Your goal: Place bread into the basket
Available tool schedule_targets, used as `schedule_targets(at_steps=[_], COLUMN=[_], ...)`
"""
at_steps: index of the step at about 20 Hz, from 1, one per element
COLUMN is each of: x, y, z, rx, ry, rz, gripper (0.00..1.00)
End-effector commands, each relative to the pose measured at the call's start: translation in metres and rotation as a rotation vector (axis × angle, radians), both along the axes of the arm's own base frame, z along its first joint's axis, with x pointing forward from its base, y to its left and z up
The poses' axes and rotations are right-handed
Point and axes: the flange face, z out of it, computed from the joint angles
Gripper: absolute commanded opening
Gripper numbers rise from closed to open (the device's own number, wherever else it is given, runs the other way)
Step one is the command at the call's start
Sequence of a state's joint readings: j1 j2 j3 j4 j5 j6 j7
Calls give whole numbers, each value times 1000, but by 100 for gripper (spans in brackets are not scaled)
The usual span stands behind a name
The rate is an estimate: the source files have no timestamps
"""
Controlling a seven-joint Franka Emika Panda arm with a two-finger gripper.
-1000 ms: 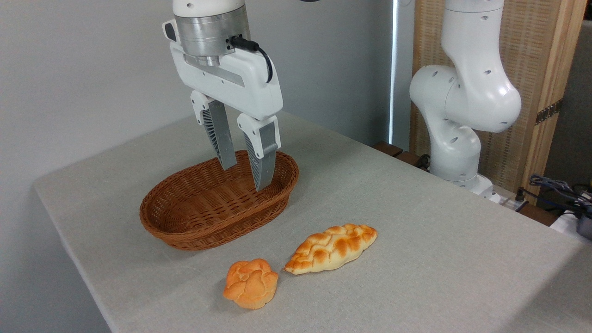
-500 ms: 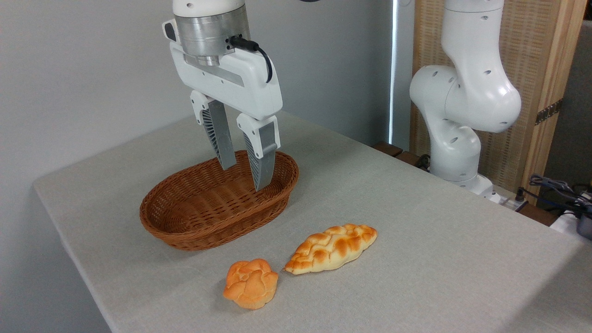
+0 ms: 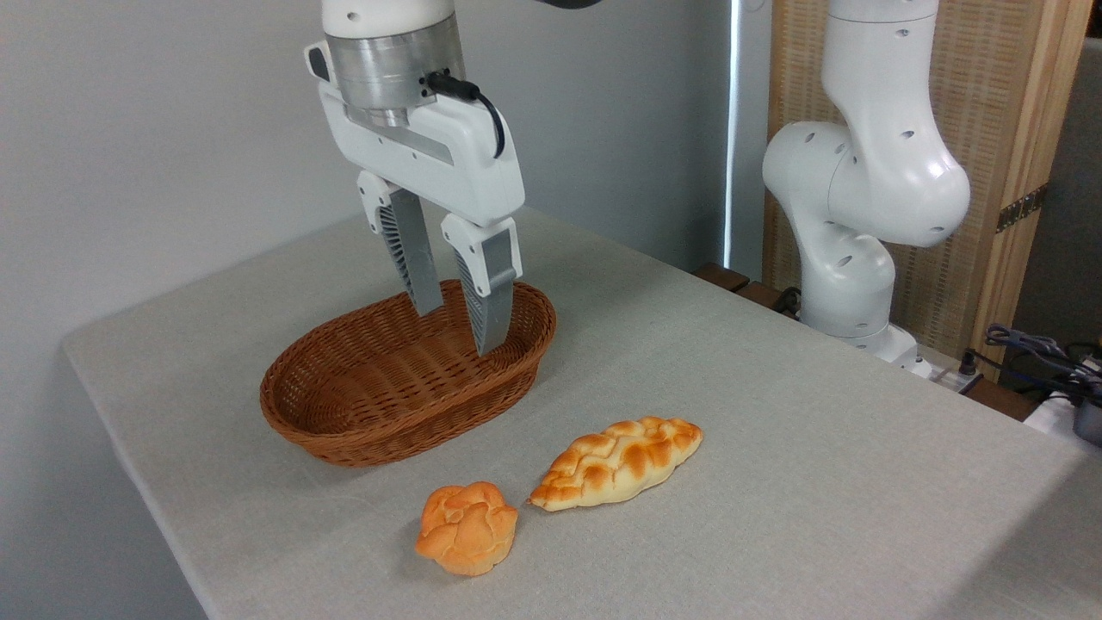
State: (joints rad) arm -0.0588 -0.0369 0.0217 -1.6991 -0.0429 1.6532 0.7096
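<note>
Grey cloth covers the tabletop; bread lies there beside a bun, outside the basket. Above the basket, the hand hangs empty, fingers parted.

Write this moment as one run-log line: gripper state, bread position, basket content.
gripper: open, empty, above basket | bread: on table, outside basket, beside bun | basket: empty | step: bread not yet grasped
</note>
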Motion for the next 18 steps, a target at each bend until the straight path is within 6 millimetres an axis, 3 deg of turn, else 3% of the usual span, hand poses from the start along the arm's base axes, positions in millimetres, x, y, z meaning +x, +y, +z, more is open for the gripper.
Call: schedule_targets(at_steps=[1,5,8,15,18], x=[-26,-58,-92,-126,-132], y=[4,11,26,69,72], z=[-5,-21,-53,-112,-134], rx=[-14,-14,-22,-57,-60], ry=[-48,-91,-114,-110,-100], rz=[-83,-135,-130,-76,-94], gripper=[100,100,100,100,100])
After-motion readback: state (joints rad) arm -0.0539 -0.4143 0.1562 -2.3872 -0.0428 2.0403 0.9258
